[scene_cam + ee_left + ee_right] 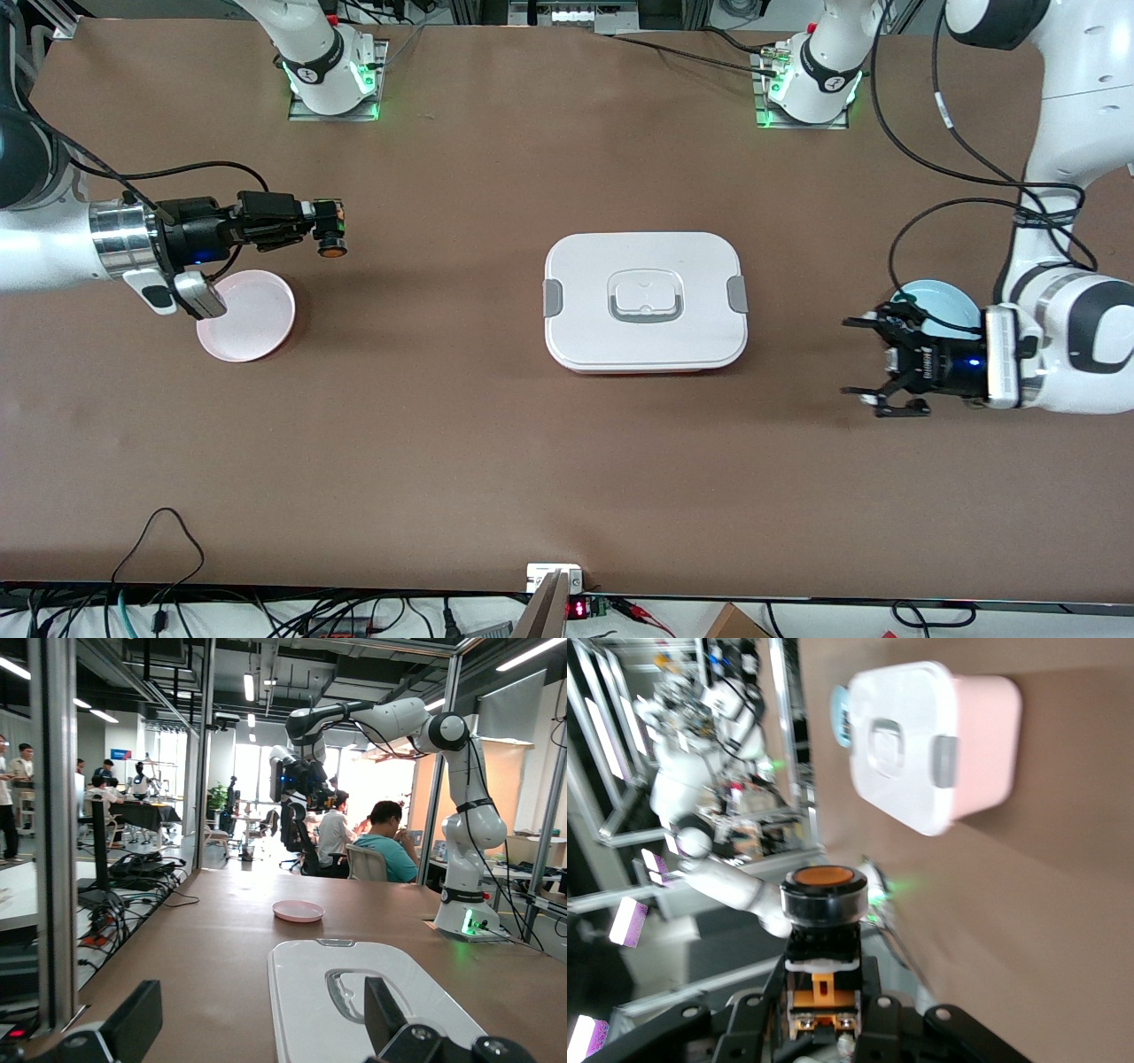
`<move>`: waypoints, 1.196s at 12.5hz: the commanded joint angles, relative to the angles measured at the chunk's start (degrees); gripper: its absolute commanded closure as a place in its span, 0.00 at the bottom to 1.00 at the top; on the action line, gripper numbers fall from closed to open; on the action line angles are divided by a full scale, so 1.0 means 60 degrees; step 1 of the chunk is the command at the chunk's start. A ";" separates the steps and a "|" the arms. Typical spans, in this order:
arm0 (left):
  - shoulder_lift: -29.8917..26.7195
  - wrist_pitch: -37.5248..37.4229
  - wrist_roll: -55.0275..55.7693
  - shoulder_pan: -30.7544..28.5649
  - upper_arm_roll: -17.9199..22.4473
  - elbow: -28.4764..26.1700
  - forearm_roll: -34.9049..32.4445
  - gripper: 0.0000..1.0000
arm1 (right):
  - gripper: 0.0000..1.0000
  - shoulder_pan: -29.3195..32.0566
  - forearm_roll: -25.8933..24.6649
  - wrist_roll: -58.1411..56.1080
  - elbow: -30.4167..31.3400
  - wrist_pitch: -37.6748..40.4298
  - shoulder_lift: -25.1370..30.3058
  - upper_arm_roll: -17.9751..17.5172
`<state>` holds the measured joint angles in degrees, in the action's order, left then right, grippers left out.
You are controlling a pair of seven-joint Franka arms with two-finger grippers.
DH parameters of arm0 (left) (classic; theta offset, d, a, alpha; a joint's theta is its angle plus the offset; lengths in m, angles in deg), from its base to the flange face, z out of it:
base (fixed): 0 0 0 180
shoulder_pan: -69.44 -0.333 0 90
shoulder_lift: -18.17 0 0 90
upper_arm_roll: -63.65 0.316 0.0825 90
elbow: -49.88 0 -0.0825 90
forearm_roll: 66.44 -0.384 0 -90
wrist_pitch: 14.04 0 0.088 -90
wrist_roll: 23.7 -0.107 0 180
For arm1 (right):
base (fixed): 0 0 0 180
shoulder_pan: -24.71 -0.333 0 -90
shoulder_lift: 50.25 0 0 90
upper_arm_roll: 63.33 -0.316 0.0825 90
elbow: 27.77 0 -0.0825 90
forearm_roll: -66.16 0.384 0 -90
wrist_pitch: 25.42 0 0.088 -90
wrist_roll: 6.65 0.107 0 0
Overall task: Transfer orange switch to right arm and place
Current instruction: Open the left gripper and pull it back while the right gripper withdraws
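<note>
Holding the orange switch [332, 232] in the air, your right pincer [326, 221] is clenched on the switch's black body, with the round orange cap left clear of the fingers. It hangs over bare bench [443, 461] just beside the pink plate [248, 315], at the right arm's end. So the handover looks done, and what you have left is the placing.

Your left pincer [890, 368] stands released, jaws wide and holding nothing, well above the bench near the light blue plate [935, 306] at the left arm's end. That arm is moving.

Between the two arms sits the white lidded box [645, 301], clasps at both ends, pink underneath as the right wrist view shows it. It is well apart from the switch and should not trouble you.

As to handling, judge the switch as light, hard and stiff: it will not give under the fingers, and a firm hold will hardly harm it. Its smallness is the difficulty. The smooth plastic sides offer little purchase, and the cap is round, so the squared body below the cap is the sound place to grip, as you have it now. The terminals at its base look like the delicate part; spare them a knock.

If the pink plate is your target, lower the switch close before letting go, since a thing this small with a round cap is likely to bounce or roll off the rim.
</note>
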<state>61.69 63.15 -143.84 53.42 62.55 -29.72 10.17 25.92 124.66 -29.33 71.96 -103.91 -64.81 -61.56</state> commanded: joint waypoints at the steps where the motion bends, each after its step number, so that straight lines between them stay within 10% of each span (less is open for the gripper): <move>1: 0.0085 -0.0165 -0.0149 -0.0756 0.0123 0.0840 -0.1190 0.00 | 0.95 0.0106 -0.1495 -0.0817 0.0004 0.0088 0.0141 -0.0076; 10: -0.0046 0.0934 0.1987 -0.0728 0.2422 0.3347 -0.4487 0.00 | 0.95 0.0004 -0.7970 -0.5649 0.0078 -0.0905 0.0200 -0.0076; 15: -0.0967 0.1403 0.4784 -0.0158 0.2571 0.4038 -0.6993 0.00 | 0.95 0.0004 -0.9906 -0.7233 0.1159 -0.3158 0.0229 -0.0135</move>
<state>58.09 71.13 -120.19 50.64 77.03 -5.71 -27.42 25.97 69.09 -69.10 75.01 -117.91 -64.72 -61.85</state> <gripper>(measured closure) 0.000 0.670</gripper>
